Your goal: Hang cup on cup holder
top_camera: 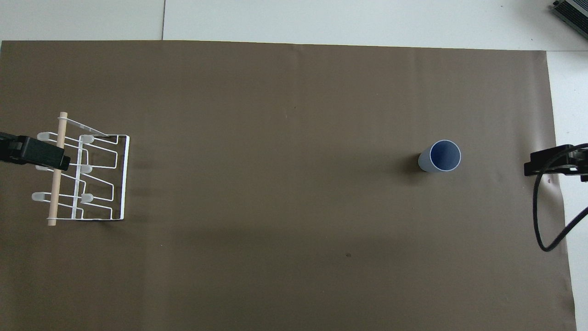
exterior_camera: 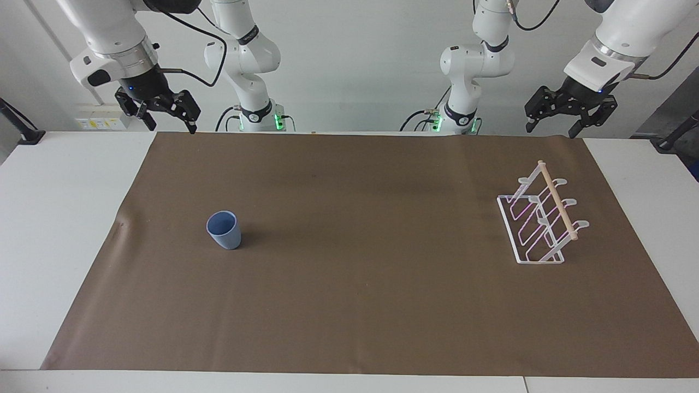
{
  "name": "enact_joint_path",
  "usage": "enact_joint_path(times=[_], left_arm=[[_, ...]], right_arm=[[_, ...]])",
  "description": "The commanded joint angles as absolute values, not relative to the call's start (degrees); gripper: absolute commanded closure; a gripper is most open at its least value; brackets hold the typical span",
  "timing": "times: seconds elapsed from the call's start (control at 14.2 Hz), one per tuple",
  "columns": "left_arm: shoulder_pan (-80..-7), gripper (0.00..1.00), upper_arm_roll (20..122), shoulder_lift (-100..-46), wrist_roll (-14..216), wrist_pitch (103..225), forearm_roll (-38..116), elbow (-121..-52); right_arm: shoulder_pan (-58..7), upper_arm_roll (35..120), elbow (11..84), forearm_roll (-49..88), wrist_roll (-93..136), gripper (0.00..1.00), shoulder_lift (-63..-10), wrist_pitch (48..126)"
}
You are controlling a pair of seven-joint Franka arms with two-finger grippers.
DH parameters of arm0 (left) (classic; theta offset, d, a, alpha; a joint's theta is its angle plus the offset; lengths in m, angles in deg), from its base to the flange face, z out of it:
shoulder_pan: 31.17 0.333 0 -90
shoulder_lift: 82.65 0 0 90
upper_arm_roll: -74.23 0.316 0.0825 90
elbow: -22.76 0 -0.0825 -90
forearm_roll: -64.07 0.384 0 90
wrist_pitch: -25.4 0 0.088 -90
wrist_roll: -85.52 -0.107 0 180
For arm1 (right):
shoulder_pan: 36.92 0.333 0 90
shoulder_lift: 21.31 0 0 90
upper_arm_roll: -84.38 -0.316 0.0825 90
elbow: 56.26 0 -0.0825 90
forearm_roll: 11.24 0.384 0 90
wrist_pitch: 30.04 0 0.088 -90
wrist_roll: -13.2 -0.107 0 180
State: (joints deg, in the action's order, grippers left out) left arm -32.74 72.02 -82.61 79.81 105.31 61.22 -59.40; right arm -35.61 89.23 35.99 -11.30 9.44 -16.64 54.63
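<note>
Right pincer [exterior_camera: 169, 117] open, empty, raised over tabletop edge; cup [exterior_camera: 224, 230] upright at that arm's end. Left pincer [exterior_camera: 552, 120] open, empty, waiting near cup holder [exterior_camera: 540, 218].

From overhead, the left pincer [top_camera: 34, 155] runs off the picture's edge and covers part of the cup holder [top_camera: 98, 177] — its dowel and nearest prongs. The right pincer [top_camera: 549, 163] is cut off likewise; only a tip shows. The bench [exterior_camera: 33, 218] runs past both views' borders.
</note>
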Motion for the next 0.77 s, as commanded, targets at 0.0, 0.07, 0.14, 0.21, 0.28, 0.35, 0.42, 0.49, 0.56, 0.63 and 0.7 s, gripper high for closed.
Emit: enact_joint_path(times=[0.0,0.07,0.14,0.21,0.28,0.35,0.42,0.49,0.56,0.63,0.7], left_arm=[[-31.3,0.0,71.6,-83.7,80.2,106.6,62.0,-60.8],[-30.7,0.0,71.5,-83.6,81.0,106.7,62.1,-60.6],[-30.6,0.0,71.5,-83.5,81.0,106.8,62.9,-60.3],[-30.6,0.0,71.5,-83.4,81.0,106.8,64.0,-60.2],[-30.6,0.0,71.5,-83.5,80.9,106.8,64.2,-60.2],[-30.6,0.0,71.5,-83.5,80.9,106.8,64.2,-60.2],[-30.6,0.0,71.4,-83.6,80.9,106.9,64.2,-60.3],[-30.6,0.0,71.4,-83.6,80.9,107.0,64.2,-60.3],[-30.6,0.0,71.4,-83.6,80.8,106.8,64.2,-60.4],[-30.7,0.0,71.4,-83.8,80.7,106.8,64.2,-60.7],[-30.7,0.0,71.4,-83.8,80.9,106.5,64.2,-60.8]], right_arm=[[-36.5,88.8,38.2,-12.5,10.3,0.0,-15.0,55.8],[-36.5,88.8,38.2,-12.5,10.4,0.0,-15.1,56.2],[-36.6,88.8,38.7,-12.5,10.6,0.0,-15.1,56.4],[-36.6,88.8,39.4,-12.5,11.6,0.0,-15.0,57.0],[-36.6,88.8,39.6,-12.5,12.5,0.0,-14.8,57.2],[-36.6,88.8,39.6,-12.5,12.5,0.0,-14.9,57.3],[-36.6,88.7,39.7,-12.3,12.7,0.0,-15.3,58.2],[-36.6,88.7,40.6,-12.3,12.9,0.0,-15.5,60.0],[-36.6,88.7,42.1,-12.0,15.3,0.0,-15.6,62.7],[-36.6,88.7,44.7,-11.9,17.9,0.0,-15.8,66.6],[-36.9,88.8,47.9,-11.3,18.8,0.0,-16.8,72.2]])
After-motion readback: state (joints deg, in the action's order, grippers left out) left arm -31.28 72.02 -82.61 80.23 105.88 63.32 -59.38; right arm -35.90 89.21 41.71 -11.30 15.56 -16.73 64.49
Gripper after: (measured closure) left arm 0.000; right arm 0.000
